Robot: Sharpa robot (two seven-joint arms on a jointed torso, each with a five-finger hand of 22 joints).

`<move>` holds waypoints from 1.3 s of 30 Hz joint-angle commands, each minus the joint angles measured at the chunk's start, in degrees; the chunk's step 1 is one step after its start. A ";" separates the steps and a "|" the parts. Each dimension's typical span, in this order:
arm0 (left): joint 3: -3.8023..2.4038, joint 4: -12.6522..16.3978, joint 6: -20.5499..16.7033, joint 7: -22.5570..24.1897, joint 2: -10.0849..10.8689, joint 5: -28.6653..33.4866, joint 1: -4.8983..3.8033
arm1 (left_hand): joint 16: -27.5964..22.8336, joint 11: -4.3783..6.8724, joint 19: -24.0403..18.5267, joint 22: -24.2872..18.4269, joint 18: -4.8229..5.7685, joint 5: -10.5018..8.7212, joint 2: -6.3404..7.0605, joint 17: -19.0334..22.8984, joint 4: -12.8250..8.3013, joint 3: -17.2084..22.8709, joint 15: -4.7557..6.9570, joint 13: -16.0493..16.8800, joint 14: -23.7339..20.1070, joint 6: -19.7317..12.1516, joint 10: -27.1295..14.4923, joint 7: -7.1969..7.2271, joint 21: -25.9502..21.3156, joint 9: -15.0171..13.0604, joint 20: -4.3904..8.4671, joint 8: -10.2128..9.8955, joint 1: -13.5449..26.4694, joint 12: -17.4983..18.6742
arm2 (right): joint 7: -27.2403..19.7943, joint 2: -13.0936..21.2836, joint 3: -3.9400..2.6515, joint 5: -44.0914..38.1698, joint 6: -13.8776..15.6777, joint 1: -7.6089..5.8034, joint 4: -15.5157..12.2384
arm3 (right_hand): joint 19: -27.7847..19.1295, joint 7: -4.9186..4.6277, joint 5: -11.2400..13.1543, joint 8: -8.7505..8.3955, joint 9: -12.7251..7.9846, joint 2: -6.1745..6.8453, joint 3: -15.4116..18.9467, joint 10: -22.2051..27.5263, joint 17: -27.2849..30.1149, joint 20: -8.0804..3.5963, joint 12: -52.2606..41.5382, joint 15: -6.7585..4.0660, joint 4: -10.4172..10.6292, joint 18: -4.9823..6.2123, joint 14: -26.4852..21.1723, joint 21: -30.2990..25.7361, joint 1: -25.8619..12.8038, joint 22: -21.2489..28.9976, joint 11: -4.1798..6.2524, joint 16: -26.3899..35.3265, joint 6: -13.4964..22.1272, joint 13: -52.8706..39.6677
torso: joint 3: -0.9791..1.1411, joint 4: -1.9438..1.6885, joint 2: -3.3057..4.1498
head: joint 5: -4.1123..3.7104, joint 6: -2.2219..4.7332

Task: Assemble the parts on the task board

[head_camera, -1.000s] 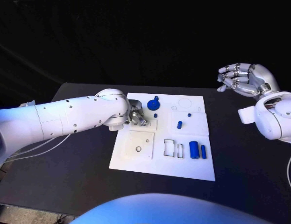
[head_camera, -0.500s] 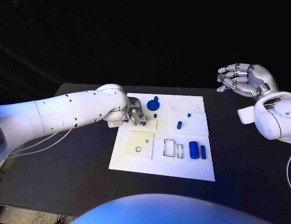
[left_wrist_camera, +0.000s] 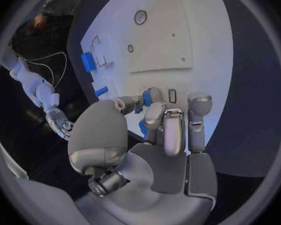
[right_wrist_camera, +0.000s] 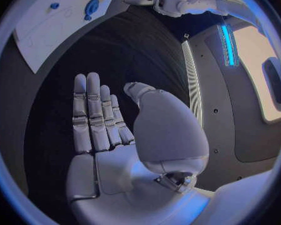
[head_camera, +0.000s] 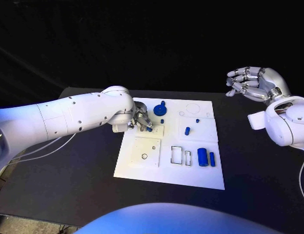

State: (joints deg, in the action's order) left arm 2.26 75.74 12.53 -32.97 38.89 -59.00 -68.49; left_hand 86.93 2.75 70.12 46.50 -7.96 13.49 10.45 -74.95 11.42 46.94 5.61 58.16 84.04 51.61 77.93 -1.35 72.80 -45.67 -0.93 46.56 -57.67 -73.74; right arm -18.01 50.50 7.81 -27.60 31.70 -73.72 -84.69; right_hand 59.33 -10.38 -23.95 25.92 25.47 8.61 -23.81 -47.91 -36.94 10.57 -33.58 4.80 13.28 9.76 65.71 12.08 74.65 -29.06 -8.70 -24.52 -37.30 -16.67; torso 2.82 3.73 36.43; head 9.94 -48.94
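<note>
1. The flat white rectangular task board (head_camera: 170, 146) is lying in the middle of the black table (head_camera: 67, 180), with small blue plastic parts spread over it.
2. The left hand (head_camera: 140, 120) is reaching over the board's left edge near the far end, its silver fingers curled downward onto the board.
3. In the left wrist view, the left hand (left_wrist_camera: 159, 130) is pinching a small blue piece (left_wrist_camera: 147, 98) between the thumb and fingertips (left_wrist_camera: 154, 96), just above the white surface beside a small rectangular slot.
4. A round blue knob-shaped part (head_camera: 160, 109) is standing near the far end of the board, just beyond the left hand.
5. A small blue peg (head_camera: 188, 130) is standing upright nearer the board's middle, apart from the hand.
6. A thick blue cylinder (head_camera: 203, 156) and a thinner blue bar (head_camera: 212, 158) are lying side by side toward the board's right edge, next to outlined rectangular recesses.
7. The right hand (head_camera: 256, 85) is hanging in the air well to the right of the board, beyond the table's far right corner, holding nothing.
8. In the right wrist view, the right hand (right_wrist_camera: 109, 130) is showing straight fingers lying close together with the thumb set apart, so it is open and empty.
</note>
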 commanded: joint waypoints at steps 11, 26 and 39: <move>-0.01 -0.23 0.15 0.54 -0.35 1.66 -0.11 | 0.25 -0.10 -0.48 -0.94 0.17 -0.38 -2.33 -8.49 -5.40 3.75 0.13 -1.52 4.30 -0.64 -1.15 -0.03 -0.72 -0.16 0.23 -0.65 -3.80 1.30 | -0.27 -0.10 0.01 -0.33 -0.55 0.06 0.11 | 0.25 -2.91 -0.42 0.36 -0.17 -0.13 -0.39 0.21 -0.24 0.24 -0.23 -0.01 0.07 0.57 0.47 -0.38 -0.84 0.27 -0.26 0.65 -0.01 0.45 | -0.05 0.00 0.05 | 0.00 0.04; 0.01 0.53 1.00 1.87 -1.11 -5.44 -0.11 | 0.27 -0.15 -0.22 -0.47 0.25 -0.90 -2.20 -8.52 -6.12 3.59 0.06 -1.31 4.31 -0.78 -1.05 -0.08 -0.56 -0.26 0.16 -0.64 -4.63 1.20 | -0.34 -0.10 0.01 -0.33 -0.58 0.13 0.13 | 0.25 -2.91 -0.42 0.36 -0.17 -0.13 -0.39 0.21 -0.24 0.24 -0.23 -0.01 0.07 0.57 0.47 -0.38 -0.84 0.27 -0.26 0.65 -0.01 0.45 | -0.03 -0.04 0.03 | -0.05 -0.14; 0.01 0.56 3.63 1.41 -1.03 -8.86 -0.11 | 0.28 -0.12 0.26 0.45 0.41 -0.80 -2.00 -8.57 -6.83 3.60 0.06 -0.64 4.33 -0.63 -0.67 -0.05 -0.17 -0.30 0.14 -0.62 -5.36 0.82 | -0.35 -0.06 0.01 -0.33 -0.58 0.24 0.16 | 0.25 -2.91 -0.42 0.36 -0.17 -0.13 -0.39 0.21 -0.24 0.24 -0.23 -0.01 0.07 0.57 0.47 -0.38 -0.84 0.27 -0.26 0.65 -0.01 0.45 | -0.04 0.03 -0.01 | -0.03 -0.18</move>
State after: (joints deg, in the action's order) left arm 2.20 76.30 13.82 -31.81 37.88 -65.87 -68.66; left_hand 86.93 2.54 69.91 46.88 -7.97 12.63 10.32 -74.93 9.93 45.45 5.61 57.52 84.04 51.01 77.08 -1.76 72.43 -45.88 -0.72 46.05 -60.84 -72.58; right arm -18.01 50.46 7.84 -27.60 31.67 -73.51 -84.54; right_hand 59.33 -10.38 -24.17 25.92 25.36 8.30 -23.81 -47.91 -37.12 10.57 -33.59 4.80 13.28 9.76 65.71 12.08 74.34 -28.85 -8.70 -24.07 -37.30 -16.27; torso 2.78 3.74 36.41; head 9.93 -49.13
